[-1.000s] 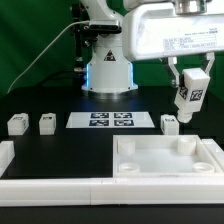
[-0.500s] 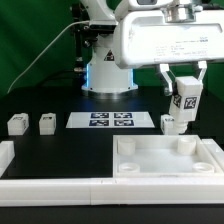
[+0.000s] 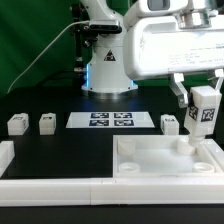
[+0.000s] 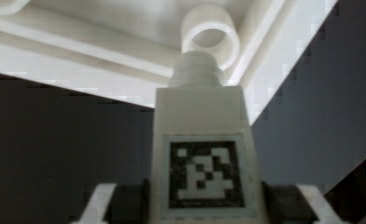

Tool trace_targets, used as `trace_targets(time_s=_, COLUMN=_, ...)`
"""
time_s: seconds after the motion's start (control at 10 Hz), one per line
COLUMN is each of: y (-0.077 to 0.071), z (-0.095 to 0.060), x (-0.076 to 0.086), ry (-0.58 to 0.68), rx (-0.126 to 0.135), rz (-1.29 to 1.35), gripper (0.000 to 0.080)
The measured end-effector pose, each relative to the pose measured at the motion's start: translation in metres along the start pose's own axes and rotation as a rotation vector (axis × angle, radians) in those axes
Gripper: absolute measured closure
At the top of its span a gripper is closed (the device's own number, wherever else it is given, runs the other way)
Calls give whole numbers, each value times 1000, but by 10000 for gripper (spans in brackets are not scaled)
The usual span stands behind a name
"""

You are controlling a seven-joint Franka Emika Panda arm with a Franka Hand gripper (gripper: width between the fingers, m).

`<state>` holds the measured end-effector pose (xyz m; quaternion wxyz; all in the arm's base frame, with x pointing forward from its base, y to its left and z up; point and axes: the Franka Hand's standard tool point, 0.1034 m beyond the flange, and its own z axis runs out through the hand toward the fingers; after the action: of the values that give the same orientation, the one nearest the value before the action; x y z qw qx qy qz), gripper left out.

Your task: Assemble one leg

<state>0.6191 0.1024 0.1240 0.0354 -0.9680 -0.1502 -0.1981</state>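
One blocky white plastic leg (image 3: 203, 115), with a black-and-white square tag on its face, hangs clamped in the claw (image 3: 201, 97) above a round corner socket (image 4: 210, 38) of the smooth white tabletop (image 3: 150, 160). Three spare pegs (image 3: 46, 123) sit on the matte black surface (image 3: 60, 145). A green curtain (image 3: 30, 40) hangs behind.

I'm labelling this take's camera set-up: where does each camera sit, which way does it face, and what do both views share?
Exterior view: off the arm, looking across the table toward the robot's base; shows the arm and the gripper shut on the leg.
Wrist view: on the wrist, looking along the fingers and the leg toward a round socket; only the fingers show.
Shared: the held leg and the white tabletop piece.
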Motion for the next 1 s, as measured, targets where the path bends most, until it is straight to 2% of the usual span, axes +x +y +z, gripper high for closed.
trace_targets(time_s=0.1, y=-6, z=3, x=-2, ry=3, rx=3, rz=2, gripper=506)
trace_targets(time_s=0.5, y=-5, z=4, x=-4, ry=4, rx=2, rz=-5, gripper=506)
trace_targets(time_s=0.7, y=-5, z=14, x=-14, ry=8, rx=-1, rz=-5, gripper=506)
trace_targets(time_s=1.0, y=-3, z=25, x=-12, ry=5, rx=2, rz=0, gripper=506)
